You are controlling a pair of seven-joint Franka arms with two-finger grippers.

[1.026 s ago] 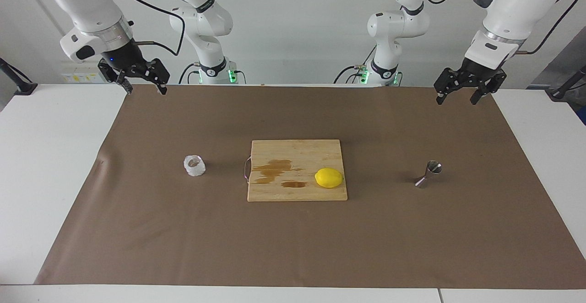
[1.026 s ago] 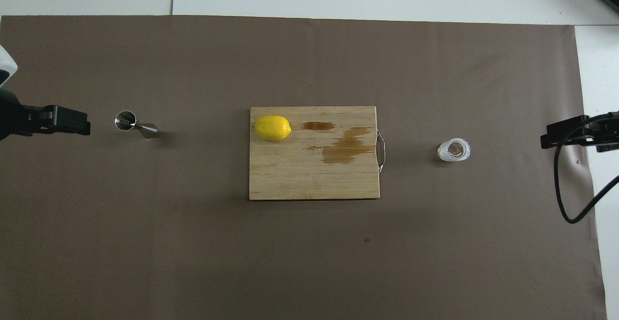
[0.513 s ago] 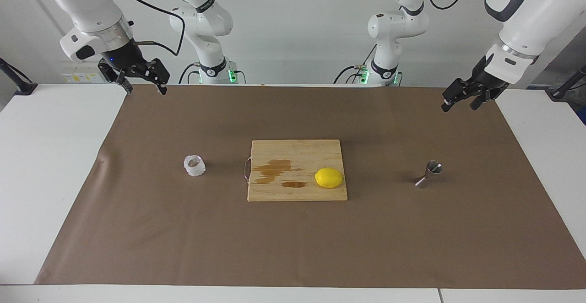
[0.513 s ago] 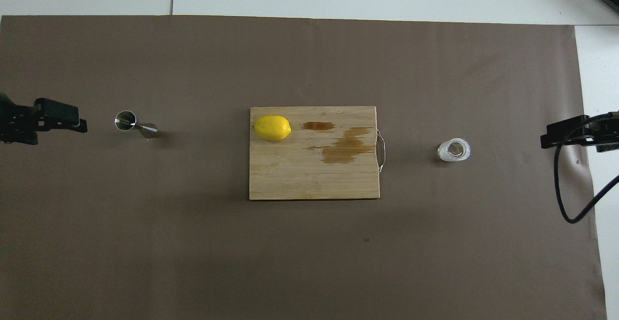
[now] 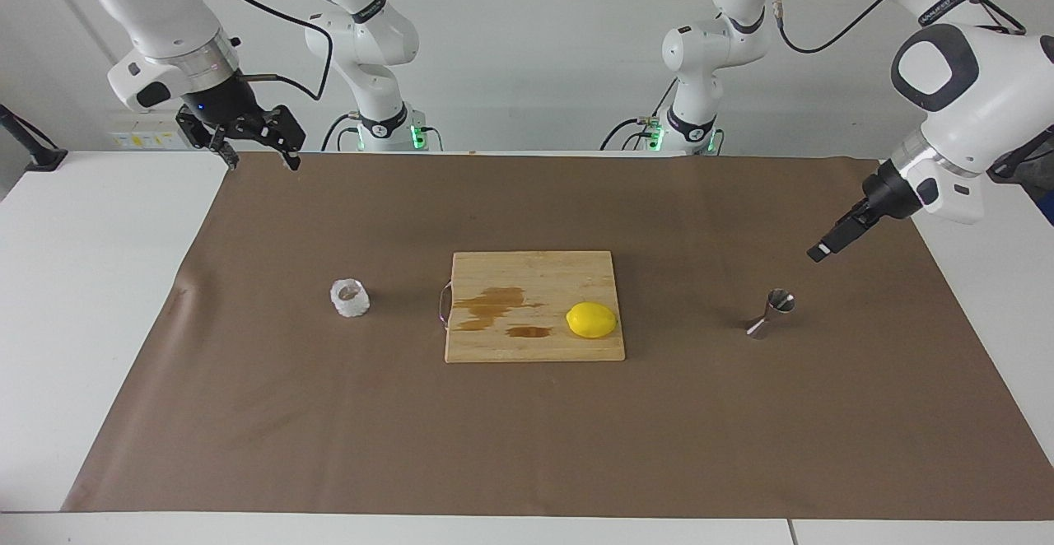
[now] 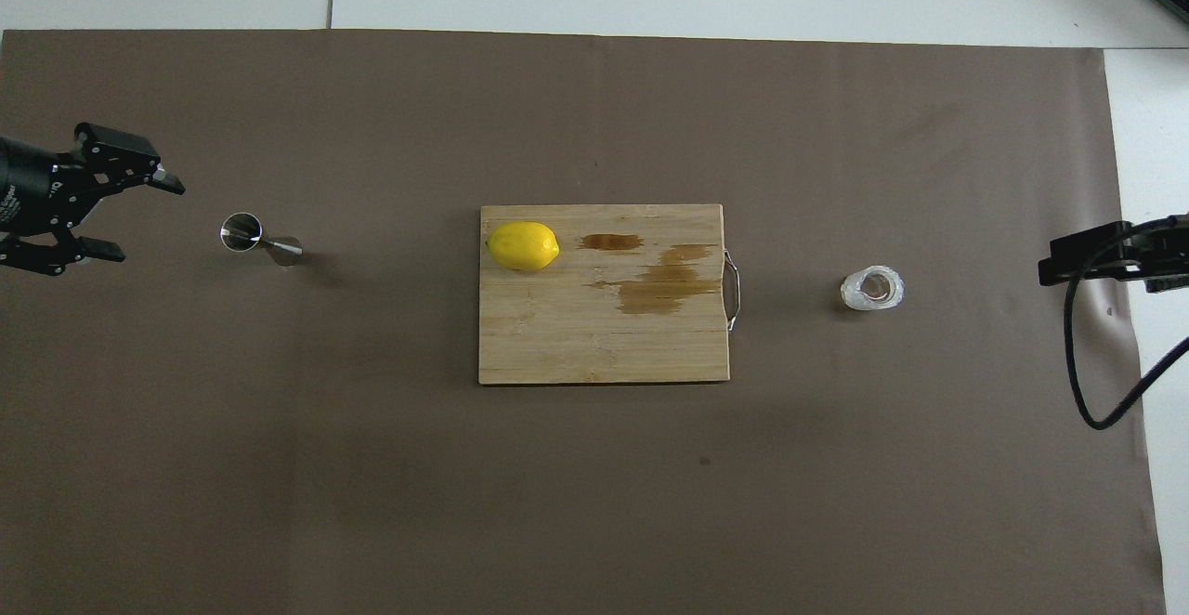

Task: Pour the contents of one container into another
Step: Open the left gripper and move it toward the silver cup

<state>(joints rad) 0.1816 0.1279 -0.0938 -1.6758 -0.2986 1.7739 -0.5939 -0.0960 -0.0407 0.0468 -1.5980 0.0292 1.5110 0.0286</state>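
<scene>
Jigger (image 5: 770,313) stands upright near the brown mat's (image 5: 329,446) left-arm end; we see the left gripper (image 6: 139,215) beside it, fingers spread, empty. Glass cup (image 5: 349,297) sits upright toward the right-arm end; right gripper (image 5: 257,154) waits released.

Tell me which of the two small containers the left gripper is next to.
The steel jigger, hourglass-shaped; the open left gripper hovers beside it. The frosty glass cup stands alone.
</scene>
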